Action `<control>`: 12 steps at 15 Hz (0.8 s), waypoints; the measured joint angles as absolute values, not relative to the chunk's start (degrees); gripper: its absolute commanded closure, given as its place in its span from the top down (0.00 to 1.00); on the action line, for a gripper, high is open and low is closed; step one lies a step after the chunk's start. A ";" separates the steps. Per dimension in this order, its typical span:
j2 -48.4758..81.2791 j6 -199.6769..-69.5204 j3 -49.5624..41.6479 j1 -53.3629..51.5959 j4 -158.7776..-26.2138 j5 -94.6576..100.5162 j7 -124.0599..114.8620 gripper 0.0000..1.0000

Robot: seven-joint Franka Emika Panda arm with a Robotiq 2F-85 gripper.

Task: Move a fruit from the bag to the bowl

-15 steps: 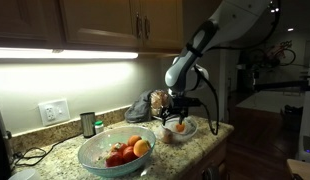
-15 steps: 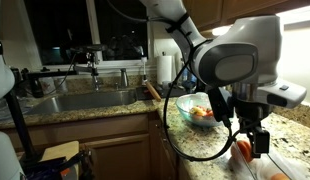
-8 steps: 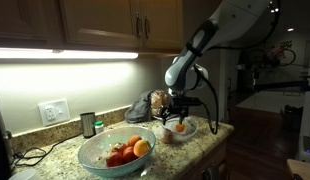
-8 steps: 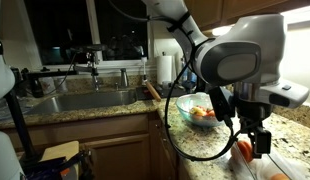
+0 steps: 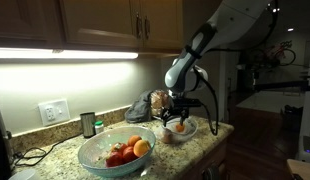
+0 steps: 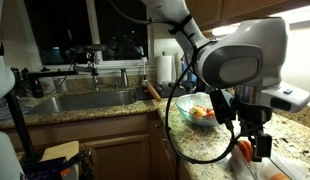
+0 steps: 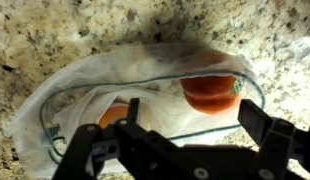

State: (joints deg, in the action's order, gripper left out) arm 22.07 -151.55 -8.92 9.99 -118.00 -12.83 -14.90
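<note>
- The claw [image 7: 167, 122] is hanging wide open just above the clear plastic bag [image 7: 145, 95], its two dark fingers [image 7: 83, 150] standing apart on either side and gripping nothing.
- In the wrist view, the bag is lying on the speckled stone counter [image 7: 55, 30] with its mouth gaping towards the camera.
- Two fruits are sitting inside the bag: an orange-red one [image 7: 208, 90] towards one end and a paler orange one [image 7: 113, 116] partly hidden behind a finger.
- In an exterior view, the claw [image 5: 176, 116] is pointing down over the bag [image 5: 185, 129], and one orange fruit [image 5: 179, 127] is showing through the plastic.
- The big pale blue-green bowl [image 5: 90, 150] is standing on the same counter, near the bag but not touching it.
- The bowl is already holding several fruits, an orange one [image 5: 142, 147] resting beside reddish ones [image 5: 119, 156].
- A dark grey cloth bag [image 5: 143, 105] is slumping behind the plastic bag, against the wall.
- In an exterior view, the arm [image 6: 240, 65] is filling the foreground, with the bowl [image 6: 180, 105] showing behind it and a sink [image 6: 85, 100] lying further along the counter.
</note>
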 measured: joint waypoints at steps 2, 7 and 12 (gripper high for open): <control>22.07 -151.49 -8.92 10.00 -117.93 -12.83 -14.90 1.00; 22.28 -151.47 -8.89 9.76 -117.87 -12.82 -14.91 1.00; 25.20 -151.57 -8.40 9.70 -116.78 -12.98 -14.91 1.00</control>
State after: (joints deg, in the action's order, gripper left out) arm 25.20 -151.57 -8.40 9.70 -116.78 -12.98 -14.91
